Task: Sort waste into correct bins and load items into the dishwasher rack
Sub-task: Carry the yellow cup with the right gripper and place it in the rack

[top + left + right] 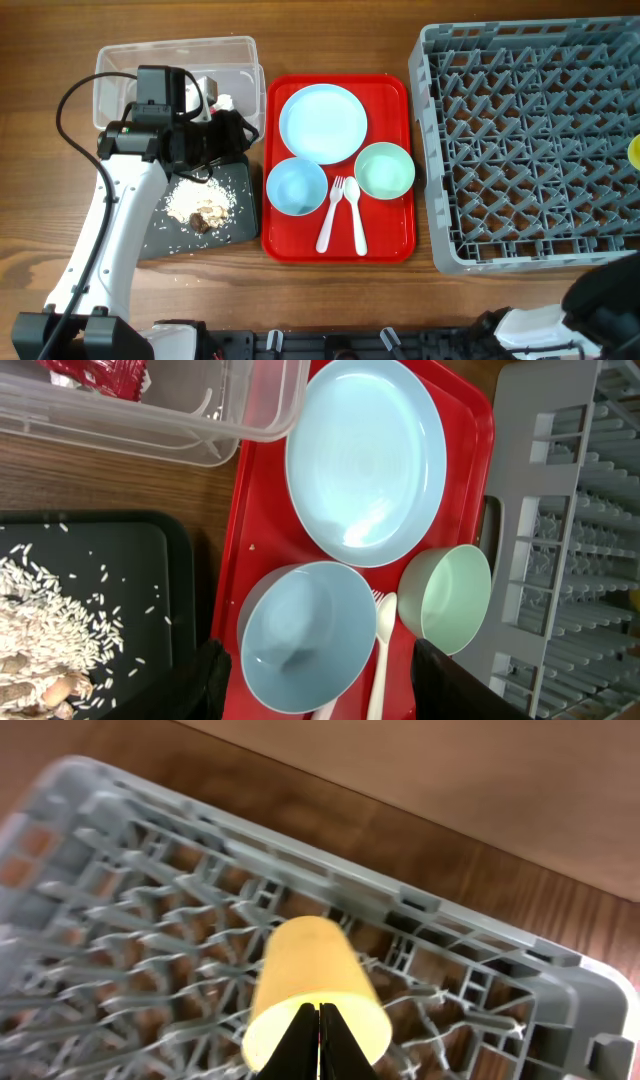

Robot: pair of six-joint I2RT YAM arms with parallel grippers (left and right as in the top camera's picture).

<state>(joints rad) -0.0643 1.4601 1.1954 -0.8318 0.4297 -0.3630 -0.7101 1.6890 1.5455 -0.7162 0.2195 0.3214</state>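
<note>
Dishwasher rack point(520, 150) holds a yellow cup. Waste seems sorted — clear tub point(115, 65) holds the red wrapper point(95, 375), black tray point(240, 215) the rice scraps point(190, 205). Plate point(322, 122), blue bowl point(296, 187), mint bowl point(385, 170), fork point(330, 215) and spoon point(356, 215) sit on the red tray point(390, 250). Left end effector point(325, 695) gapes empty; right end effector point(320, 1040) is shut above the yellow cup point(315, 985).

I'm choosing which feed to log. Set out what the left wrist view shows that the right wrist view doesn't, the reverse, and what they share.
Only left wrist: the plate, blue bowl, green bowl and spoon on the red tray; the tub holding a red wrapper; the black tray with rice.
Only right wrist: the yellow cup, with the right gripper shut above it.
Both: the rack and the wooden table.
</note>
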